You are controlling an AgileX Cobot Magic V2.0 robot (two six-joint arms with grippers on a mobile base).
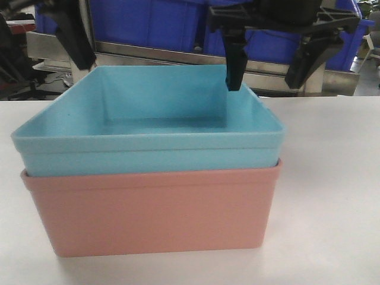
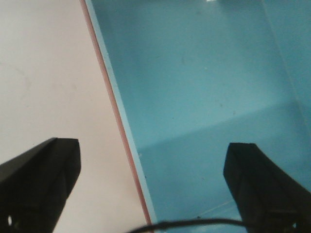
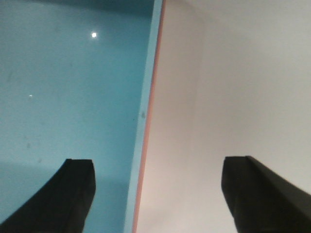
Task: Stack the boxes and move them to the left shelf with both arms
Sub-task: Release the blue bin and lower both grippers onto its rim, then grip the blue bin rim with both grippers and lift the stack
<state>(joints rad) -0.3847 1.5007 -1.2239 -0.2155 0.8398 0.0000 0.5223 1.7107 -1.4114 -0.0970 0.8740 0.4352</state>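
**Both pincers spread wide over the rims of the nested tubs**

The left gripper is agape. Its one finger hangs over the white table at 8 o'clock in the left wrist view, and the other sits over the inside of the light blue tub at 4 o'clock, with the rim between them. The right gripper is spread likewise across the opposite rim, tub at 9 o'clock and table at 3 o'clock.

In the front view the light blue tub is nested inside the salmon pink tub. The pair stands upright on the table, a little toward 9 o'clock of centre. At 12 o'clock behind them a shiny steel rail runs below dark blue bins.
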